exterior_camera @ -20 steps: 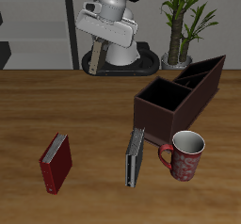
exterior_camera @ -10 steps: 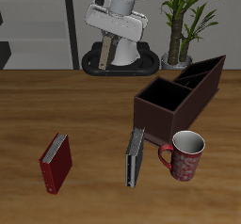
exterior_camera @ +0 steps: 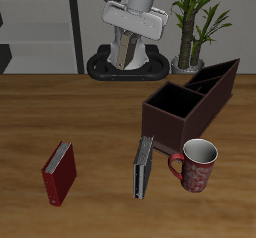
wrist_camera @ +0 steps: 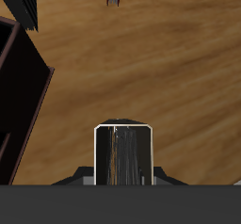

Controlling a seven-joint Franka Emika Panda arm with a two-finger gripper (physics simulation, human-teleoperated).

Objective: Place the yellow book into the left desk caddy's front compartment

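Observation:
The yellow book hangs upright in the air at the back of the table, above the robot's base, with my gripper shut on its upper part. In the wrist view the book shows edge-on with its pale page edges, and the fingers show on either side of it. The left desk caddy is a dark maroon open-top box on the table, lower than the book and nearer the table's front edge. Its front compartment is the big square section at the near end, and nothing shows inside it. The wrist view takes in the caddy's wall.
A greyer slim book lies beside a red mug, just in front of the caddy. A red book lies apart from them near the table's front edge. A potted plant stands behind the caddy.
The gripper has carried the yellow book sideways toward the caddy's side and slightly higher. Nothing on the table has moved.

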